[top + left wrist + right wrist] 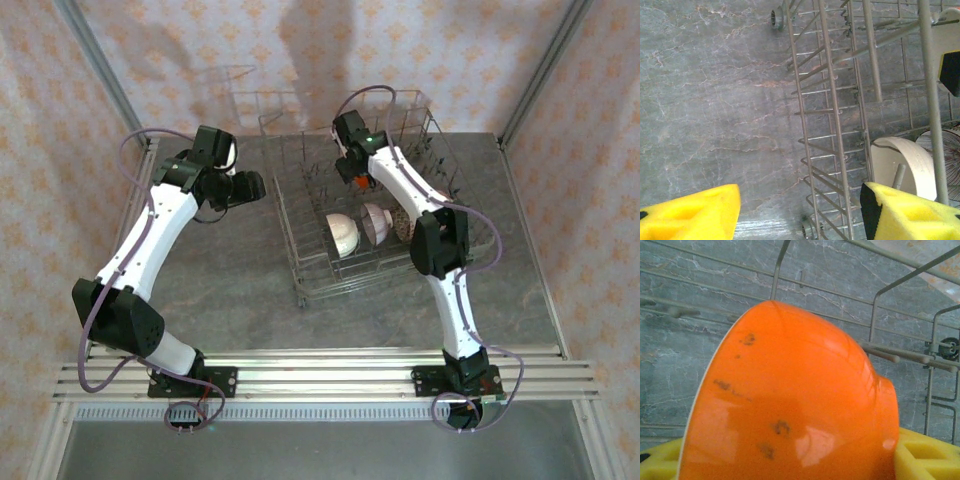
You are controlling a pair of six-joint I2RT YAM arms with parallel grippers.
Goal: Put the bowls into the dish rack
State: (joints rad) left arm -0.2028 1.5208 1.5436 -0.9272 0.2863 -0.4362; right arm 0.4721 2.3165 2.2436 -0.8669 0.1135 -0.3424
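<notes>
The grey wire dish rack (300,262) stands in the middle of the table. Three bowls stand on edge in its near part: a cream one (342,234), a pinkish one (376,222) and a brown patterned one (403,222). My right gripper (352,172) hangs over the rack's far part, shut on a bright orange bowl (790,400) that sits tilted between its yellow fingers (925,455). My left gripper (247,187) is open just left of the rack with nothing held. In the left wrist view its pads (695,212) straddle the rack's side wall (835,100), with the cream bowl (905,165) beyond.
The rack's tall wire sides and upright tines (890,355) surround the orange bowl. Grey marbled tabletop (715,100) lies bare left of the rack. Metal frame posts (100,70) and patterned walls close in the back and sides.
</notes>
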